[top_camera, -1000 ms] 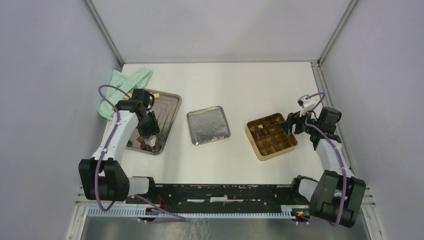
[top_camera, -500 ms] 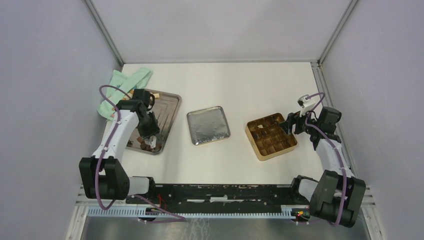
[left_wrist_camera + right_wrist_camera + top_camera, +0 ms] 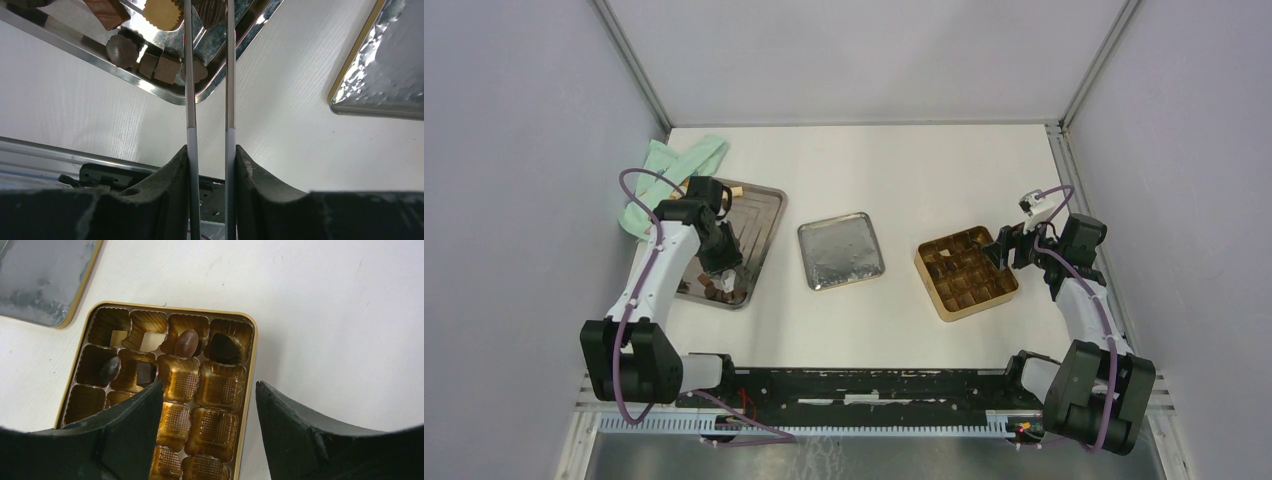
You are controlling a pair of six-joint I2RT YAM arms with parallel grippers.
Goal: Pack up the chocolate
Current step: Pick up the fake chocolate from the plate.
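Your left gripper (image 3: 210,150) squeezes the long tweezers (image 3: 189,100) between its pads. Their tips reach over the shiny tray (image 3: 150,91), but you cannot tell if they pinch anything. Most of the chocolate (image 3: 162,12) lies in that tray. Your right gripper (image 3: 209,387) hangs wide open and empty above the gold tin (image 3: 248,370). Only a few pieces (image 3: 186,342) sit in its cups; most cups are bare. You have only just begun, with lots left to move. The lid (image 3: 840,250) lies between tray and tin.

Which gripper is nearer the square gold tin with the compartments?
Right. The right gripper hovers open over the square gold tin, at its right side; the left gripper, gripping long metal tweezers, is over the steel tray.
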